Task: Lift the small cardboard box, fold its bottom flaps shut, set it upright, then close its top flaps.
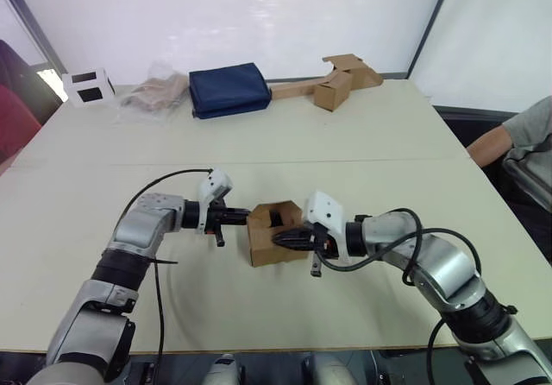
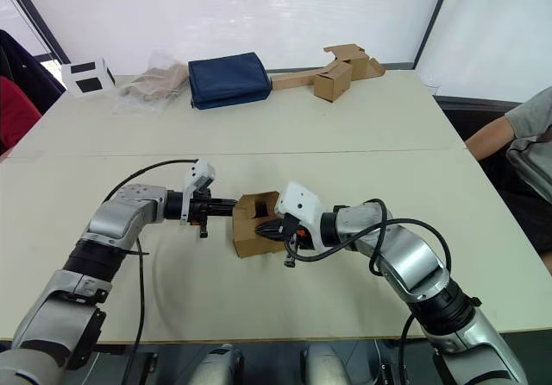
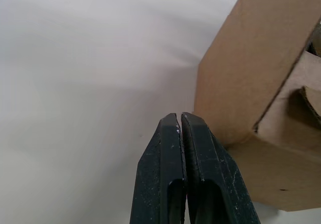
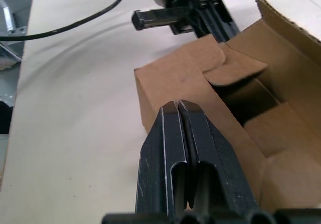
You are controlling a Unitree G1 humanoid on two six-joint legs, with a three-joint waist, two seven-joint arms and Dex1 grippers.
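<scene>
The small cardboard box [image 1: 272,231] stands on the table near the front middle with its open side up. Its top flaps [image 4: 231,66] lean partly inward over the dark opening. The bottom flaps are hidden under the box. My left gripper [image 1: 242,217] is shut and empty, and its tips [image 3: 180,116] sit just beside the box's left wall. Over the box's near right side, my right gripper [image 1: 280,240] is also shut with nothing between its fingers, which lie [image 4: 179,105] along the near wall's top edge.
Along the far edge of the table [image 1: 388,143] lie a white box with dark windows [image 1: 88,86], a plastic bag [image 1: 156,91], a folded navy cloth [image 1: 228,89] and joined cardboard pieces [image 1: 341,78]. A person's arm [image 1: 509,139] shows at the right edge.
</scene>
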